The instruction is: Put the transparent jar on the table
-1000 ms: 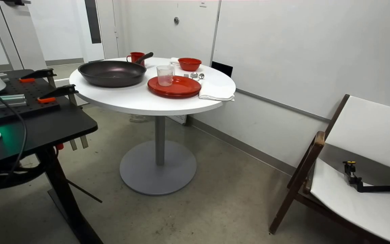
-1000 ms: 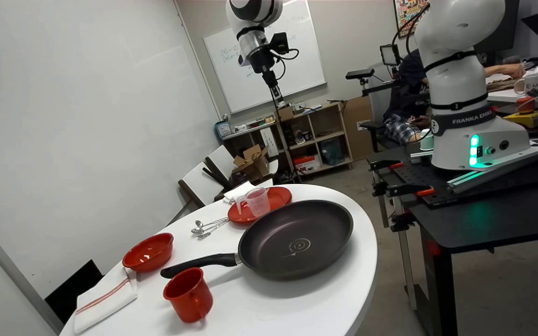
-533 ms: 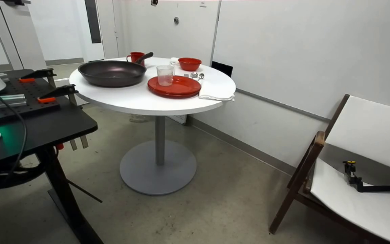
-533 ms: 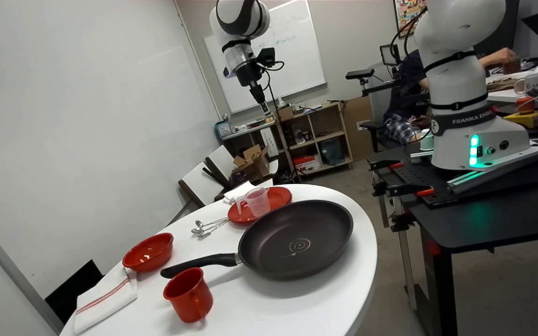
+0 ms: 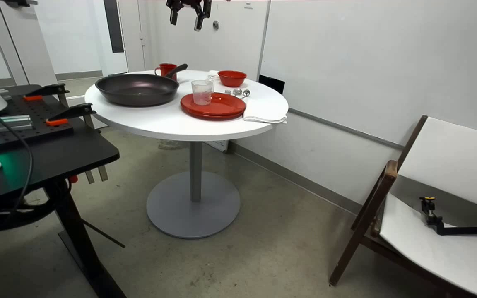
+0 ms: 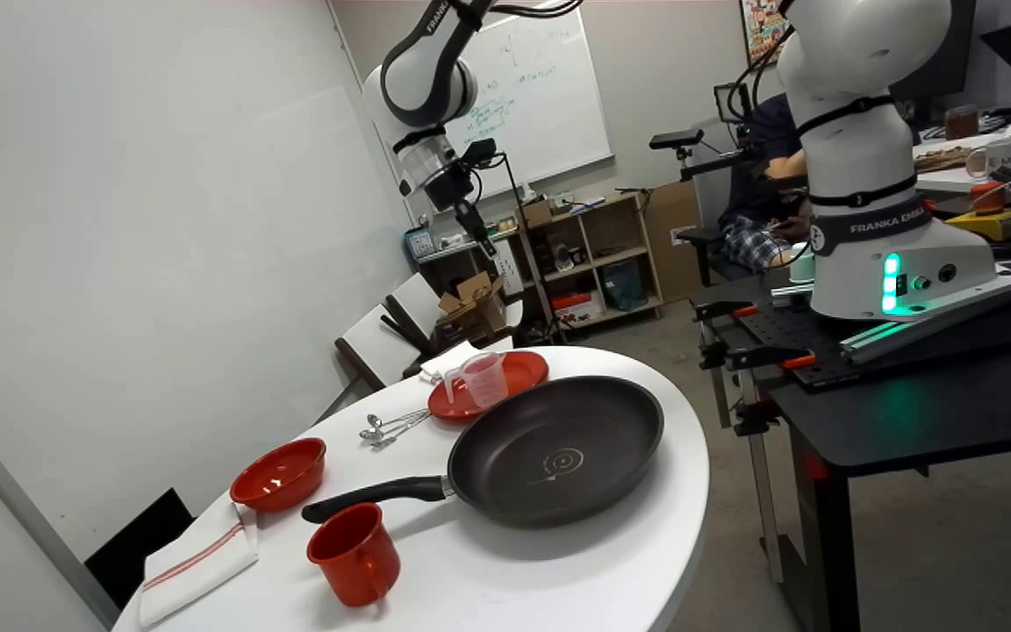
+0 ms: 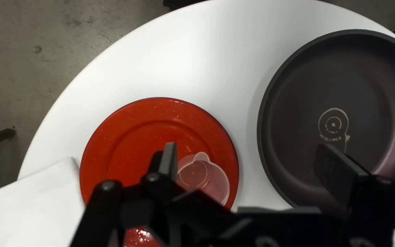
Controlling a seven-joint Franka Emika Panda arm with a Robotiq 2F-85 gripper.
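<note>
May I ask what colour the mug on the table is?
Red; the mug shows best in an exterior view.

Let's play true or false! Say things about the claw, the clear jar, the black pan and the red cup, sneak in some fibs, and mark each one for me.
1. The clear jar stands on the red plates. True.
2. The claw is up above the white table. True.
3. The claw is shut tight on the jar. False: it is open and holds nothing.
4. The black pan and the red cup are both on the table. True.
5. The red cup is inside the pan. False: it stands outside the pan, on the table.
6. The jar is bigger than the pan. False: it is much smaller.
</note>
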